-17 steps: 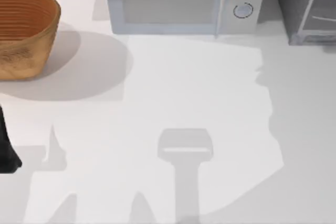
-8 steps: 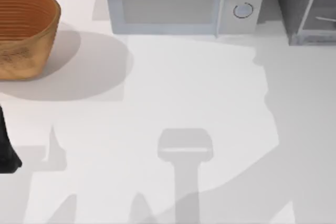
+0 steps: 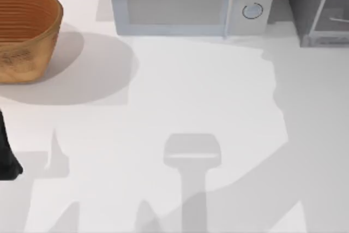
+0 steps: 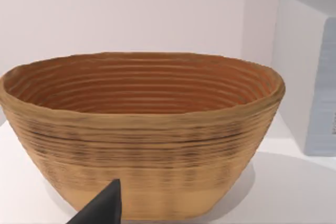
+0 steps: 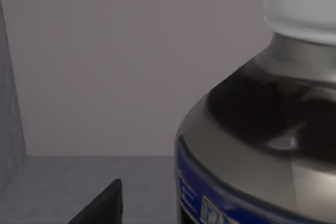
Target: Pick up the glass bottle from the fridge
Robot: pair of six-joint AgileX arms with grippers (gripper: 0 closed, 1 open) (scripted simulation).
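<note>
Counter [image 3: 180, 91] spreads white under the top view, crossed by grey shadows. Along its far edge, largest first: the dark grey fridge [image 3: 319, 4] at the far right corner with its pale framed door, the pale blue-grey microwave [image 3: 188, 1] with two round dials in the middle, and the woven basket [image 3: 24, 31] off at the far left.

Over on the left edge of the top view, the left arm [image 3: 6, 151] sits as a dark shape near the counter's front. Its wrist view looks straight at the basket [image 4: 142, 129], with one dark fingertip [image 4: 102, 208] poking in just before the basket's wall; whether those jaws are released or clenched, cannot tell.

Now the right wrist view: grey fridge interior [image 5: 105, 66] all around, and the glass bottle [image 5: 262, 129] standing on the fridge floor, white cap, dark shoulder, blue label band, looming very close. One dark fingertip [image 5: 105, 205] sits beside it, apart from the glass. Released or clenched there, cannot tell either.
</note>
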